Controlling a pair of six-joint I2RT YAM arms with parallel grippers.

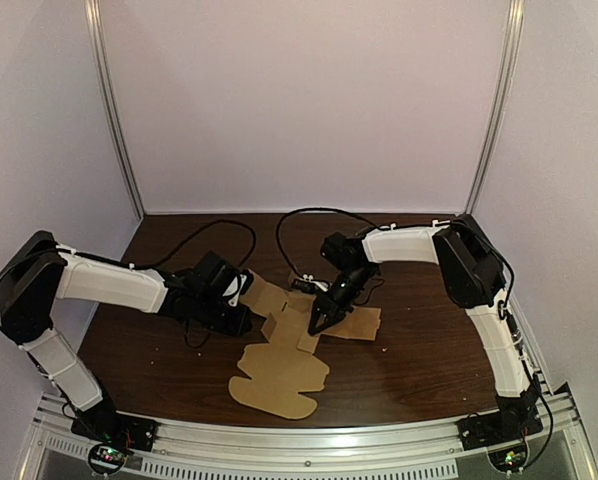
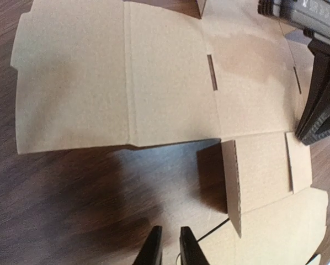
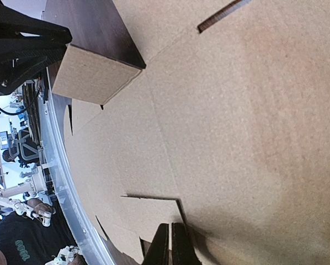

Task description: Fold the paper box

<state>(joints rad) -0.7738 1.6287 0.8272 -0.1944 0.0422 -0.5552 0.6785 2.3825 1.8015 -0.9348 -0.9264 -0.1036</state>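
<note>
A flat brown cardboard box blank [image 1: 279, 375] lies unfolded mid-table, filling the left wrist view [image 2: 170, 83] and the right wrist view [image 3: 237, 110]. One small side flap [image 2: 234, 182] stands upright; it also shows in the right wrist view [image 3: 93, 74]. My left gripper [image 1: 247, 318] hovers over bare wood at the blank's left edge, fingers nearly together [image 2: 171, 248] with nothing between them. My right gripper [image 1: 313, 326] is shut, its tips [image 3: 171, 245] pressing down on the cardboard beside a cut tab. It appears as dark fingers [image 2: 314, 116] in the left wrist view.
A black cable [image 1: 309, 215] loops over the back of the dark wood table [image 1: 419, 370]. An aluminium rail [image 1: 309, 450] runs along the near edge. White walls enclose the back and both sides.
</note>
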